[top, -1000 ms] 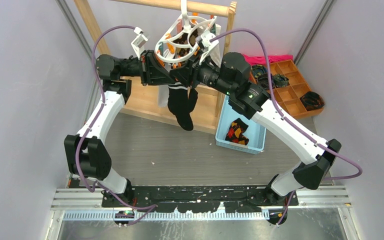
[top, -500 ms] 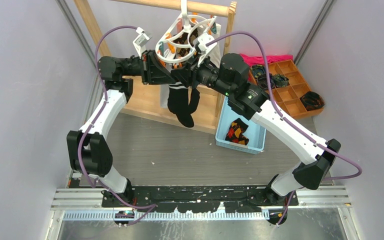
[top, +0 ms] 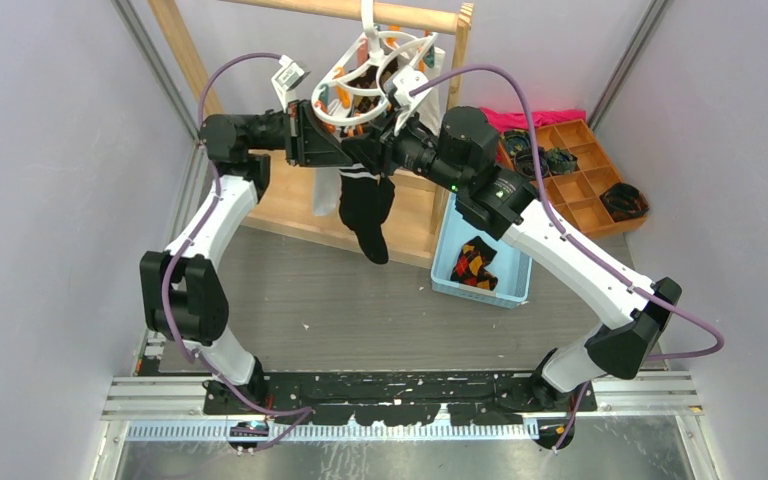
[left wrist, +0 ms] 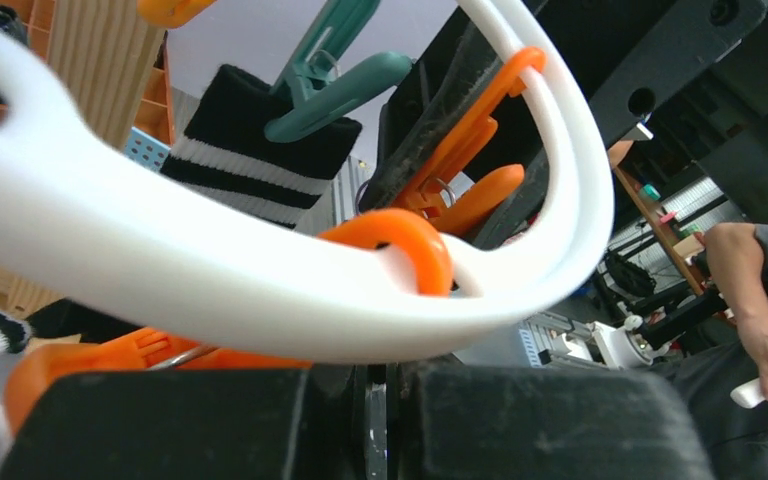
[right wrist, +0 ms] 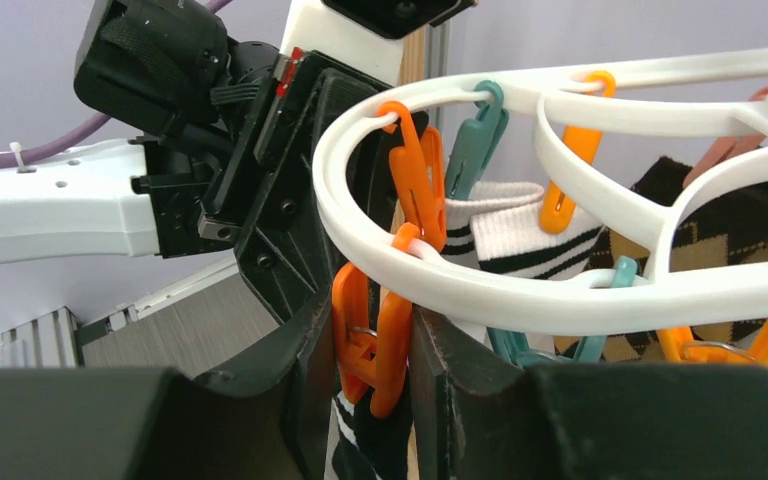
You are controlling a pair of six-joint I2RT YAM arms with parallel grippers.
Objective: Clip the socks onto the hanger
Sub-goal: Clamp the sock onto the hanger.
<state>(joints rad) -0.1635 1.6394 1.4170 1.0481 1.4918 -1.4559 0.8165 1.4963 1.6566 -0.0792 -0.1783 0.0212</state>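
Because both arms crowd beneath the hanger in the overhead view, the socks read as 1 dark shape dangling below it, with a striped cuff showing just below the wrists. Up close, the right gripper is partly closed, its 2 fingers pressing either side of an orange clip on the hanger's rim. Striped black fabric shows just beneath, cut off by the frame. The left gripper is closed to a sliver just under the rim, with nothing visible between its pads. A teal clip bites the striped cuff of 1 sock.
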